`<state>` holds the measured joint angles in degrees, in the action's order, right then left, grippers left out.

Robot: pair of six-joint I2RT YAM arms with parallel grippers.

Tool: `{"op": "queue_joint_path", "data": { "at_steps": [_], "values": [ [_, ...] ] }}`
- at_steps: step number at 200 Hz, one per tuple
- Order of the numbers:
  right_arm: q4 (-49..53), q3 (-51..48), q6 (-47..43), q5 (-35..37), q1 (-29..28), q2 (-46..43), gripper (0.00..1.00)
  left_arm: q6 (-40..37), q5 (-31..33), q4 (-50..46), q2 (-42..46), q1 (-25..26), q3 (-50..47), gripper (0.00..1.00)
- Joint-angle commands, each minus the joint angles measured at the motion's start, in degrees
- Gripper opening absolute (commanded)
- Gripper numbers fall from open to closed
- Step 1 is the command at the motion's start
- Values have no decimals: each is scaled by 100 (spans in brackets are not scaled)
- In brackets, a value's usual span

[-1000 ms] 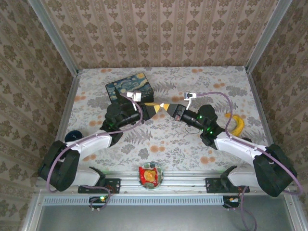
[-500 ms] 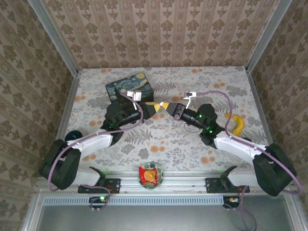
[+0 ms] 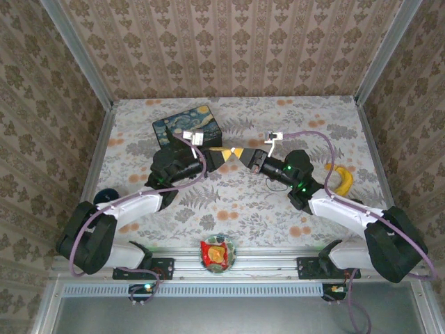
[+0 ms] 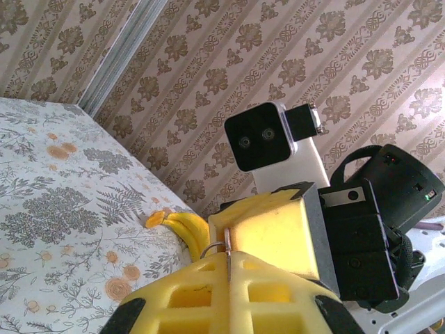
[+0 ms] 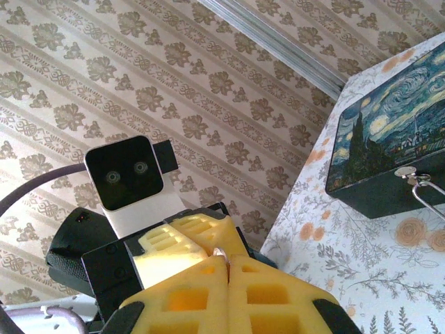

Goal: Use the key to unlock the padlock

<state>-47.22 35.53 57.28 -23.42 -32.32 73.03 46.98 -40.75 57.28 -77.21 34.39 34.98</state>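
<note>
Plainly, both arms meet tip to tip above the middle of the bench [image 3: 229,209], raised so that neither has to work against the surface. The left tool [image 4: 227,273] is pinched narrow on a sliver of metal with a thin silver loop, which I take for the key. The right tool [image 5: 227,268] faces it, clamped on the same key [image 5: 219,252]. Opposed grips let the right pass the key to the left. The painted tin [image 3: 188,125] rests behind the left arm.
</note>
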Motion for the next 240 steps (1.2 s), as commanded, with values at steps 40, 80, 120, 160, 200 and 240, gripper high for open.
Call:
{"op": "queue_joint_path", "data": {
  "at_steps": [40, 80, 120, 160, 200, 240],
  "values": [
    [380, 147, -308, -42, -46, -81, 8, -750, -370, -1130, 635, -108, 245, 0],
    [649, 208, -611, -115, -38, -177, 23, -2140, -120, -3449, 1563, -99, 606, 0],
    [712, 378, -1072, -678, -12, -198, 48, -2643, -305, -4555, 1849, -141, 927, 0],
    [1522, 559, -2629, -1801, 15, -647, 57, -3755, -777, -6819, 1803, -161, 1874, 0],
    [2120, 526, -3429, -2039, 15, -1108, 55, -4469, -1250, -8110, 1633, -136, 2549, 0],
    [1983, 592, -3405, -2383, -11, -1105, 49, -5141, -1530, -9030, 1339, -14, 3073, 0]
  ]
}}
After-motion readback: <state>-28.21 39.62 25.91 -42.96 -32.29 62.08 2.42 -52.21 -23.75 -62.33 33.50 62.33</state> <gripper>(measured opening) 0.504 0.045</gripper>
